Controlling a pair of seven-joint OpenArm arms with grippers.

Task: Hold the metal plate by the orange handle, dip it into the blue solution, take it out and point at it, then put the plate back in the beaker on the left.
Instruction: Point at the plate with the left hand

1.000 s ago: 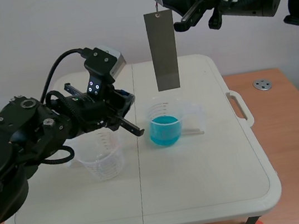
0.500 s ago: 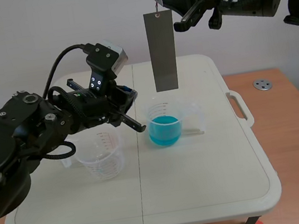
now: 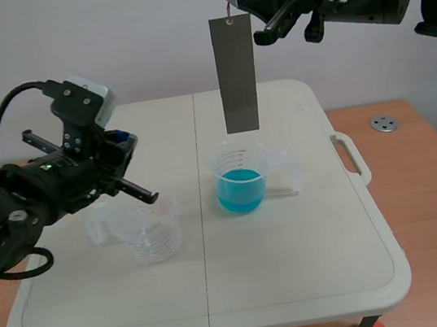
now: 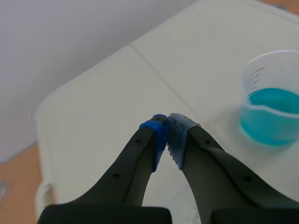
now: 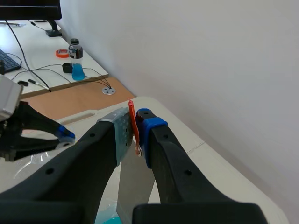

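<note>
**Plate hangs over the blue beaker; the empty beaker is the next stop**

The right gripper is clamped on the orange handle, high above the table. The metal plate hangs straight down from it. Its lower edge is clear of the blue solution and above the rim of the blue beaker. Whether the plate carries any liquid is too fine to tell from here.

The left gripper has its pads pressed together on nothing. In the scene view its tip sits well above the table, beyond the far rim of the empty beaker, and well apart from the plate.

With the plate out of the liquid and the pointing finger nowhere near it, I judge the step in hand to be the return of the plate to the empty beaker on the left.

To do that well:
- Carry the plate across at its present height, so the lower edge passes over both rims without clipping them.
- Go slowly, since the plate hangs loosely from the handle and is likely to swing.
- Keep the left gripper away from the empty beaker's mouth, so that it doesn't crowd the path down.
- Lower the plate until its lower edge reaches the bottom, then let go, so the plate leans on the rim rather than dropping and tipping the light beaker.
</note>
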